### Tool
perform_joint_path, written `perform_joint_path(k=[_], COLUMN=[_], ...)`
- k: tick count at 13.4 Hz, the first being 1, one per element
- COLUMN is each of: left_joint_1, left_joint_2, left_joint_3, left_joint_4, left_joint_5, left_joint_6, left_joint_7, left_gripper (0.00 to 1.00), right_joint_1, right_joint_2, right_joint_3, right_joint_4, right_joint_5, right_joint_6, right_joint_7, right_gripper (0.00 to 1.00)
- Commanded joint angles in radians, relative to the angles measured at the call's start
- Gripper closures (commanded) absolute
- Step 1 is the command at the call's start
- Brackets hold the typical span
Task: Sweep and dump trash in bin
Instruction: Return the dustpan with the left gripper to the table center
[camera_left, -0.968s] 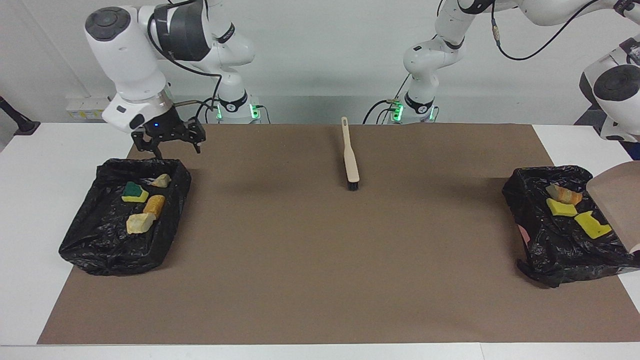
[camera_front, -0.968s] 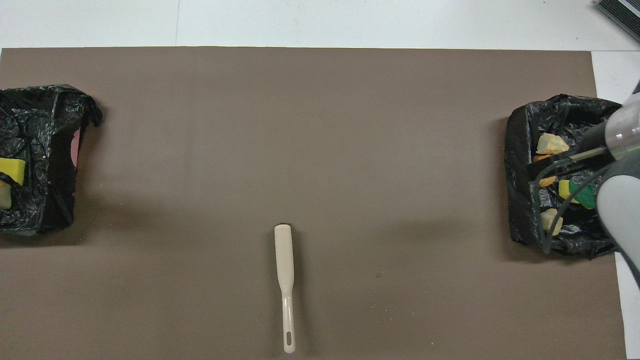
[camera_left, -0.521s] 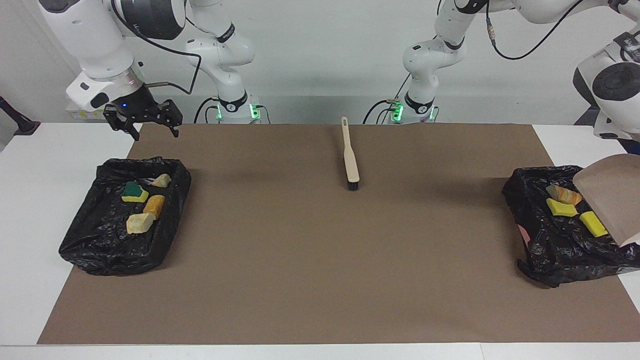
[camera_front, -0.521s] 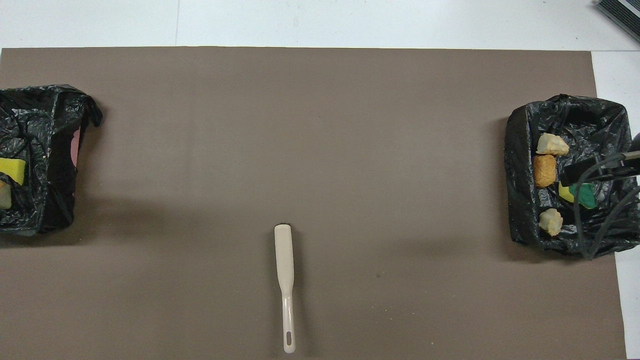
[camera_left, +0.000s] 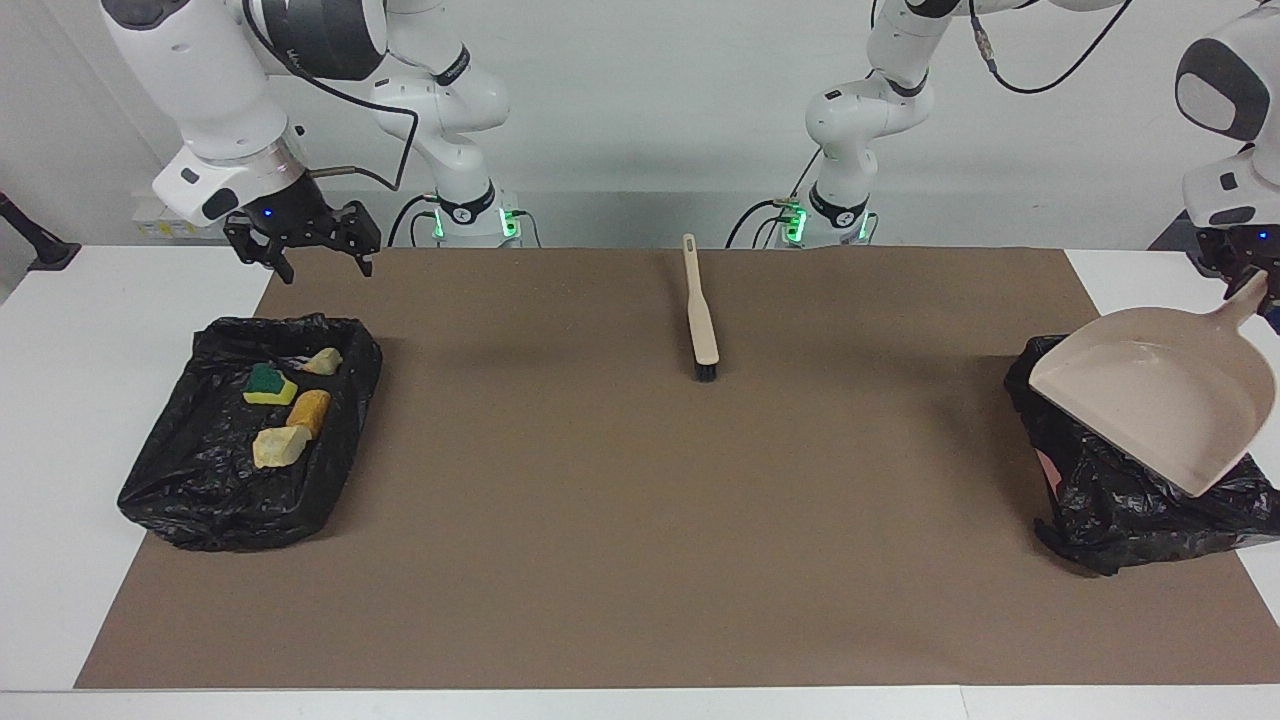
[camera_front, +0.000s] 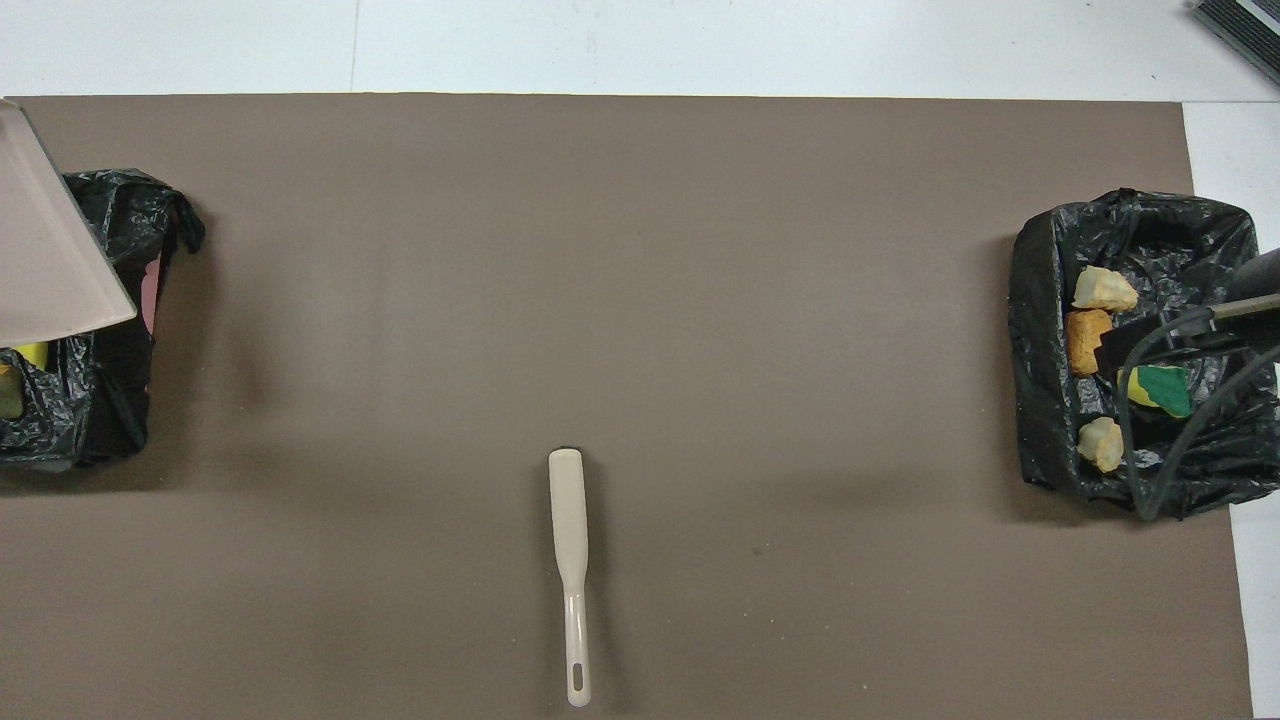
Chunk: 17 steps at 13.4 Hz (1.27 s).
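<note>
The left gripper (camera_left: 1247, 278), at the left arm's end of the counter (camera_left: 60, 400), had its jaws closed tight on the handle of the beige dustpan (camera_left: 1150, 395), and the pan hung tilted over the black-lined bin (camera_left: 1130, 510) there, with its wide lip lower than the handle. I judged that this slope was meant to let the load slide down into the liner, and the pan looked empty inside. The dustpan hid most of that bin, but in the overhead view a bit of yellow sponge (camera_front: 30, 352) showed in it beside the pan's edge. The right gripper (camera_left: 303, 232) hovered over the second black-lined bin (camera_left: 200, 480), with its jaws spread wide and nothing in them; this arm seemed to wait. The trash (camera_left: 285, 405) lay in that bin: a green-backed sponge, a brown bread piece and two pale chunks. The beige brush (camera_left: 699, 310) lay flat on the brown mat (camera_left: 640, 560) near the robots, between the two arms, bristles pointing away from them, so either arm could take it. The mat covered most of the white counter, with no scraps visible on it. A plain white wall stood at the robots' end.
</note>
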Motion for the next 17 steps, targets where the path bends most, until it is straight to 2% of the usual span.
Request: perform_joint_path(k=[1, 4, 7, 10, 13, 14, 15, 17], left_joint_1=[-0.036, -0.131, -0.278, -0.445, -0.574, -0.600, -0.652, -0.693], left_joint_2=[-0.042, -0.090, -0.096, -0.076, -0.004, 0.032, 0.101, 0.157], left_joint_3=[-0.008, -0.010, -0.010, -0.010, -0.010, -0.010, -0.010, -0.011], left_joint_4=[-0.042, -0.120, -0.172, -0.231, -0.249, -0.243, -0.231, -0.248], left_joint_5=[-0.124, -0.211, -0.279, -0.331, -0.376, -0.399, -0.414, -0.416], left_joint_6=[-0.057, -0.046, -0.027, 0.113, 0.236, 0.291, 0.347, 0.452], left_joint_7=[-0.270, -0.591, -0.902, -1.265, -1.435, -1.472, -1.562, -1.644], left_gripper=[1.00, 1.00, 1.00, 1.00, 1.00, 1.00, 1.00, 1.00], right_joint_1=[-0.007, -0.007, -0.007, -0.007, -0.007, -0.007, -0.007, -0.007], right_joint_2=[0.010, 0.010, 0.010, 0.010, 0.010, 0.010, 0.010, 0.010], right_joint_3=[0.002, 0.002, 0.002, 0.002, 0.002, 0.002, 0.002, 0.002], right_joint_4=[0.020, 0.020, 0.020, 0.020, 0.020, 0.022, 0.020, 0.020], right_joint_5=[0.017, 0.017, 0.017, 0.017, 0.017, 0.017, 0.017, 0.017], right_joint_6=[-0.018, -0.018, -0.018, -0.018, -0.018, -0.018, -0.018, -0.018], right_joint_7=[0.016, 0.016, 0.016, 0.016, 0.016, 0.016, 0.017, 0.016], right_gripper=[0.00, 0.00, 0.00, 0.00, 0.00, 0.00, 0.00, 0.00])
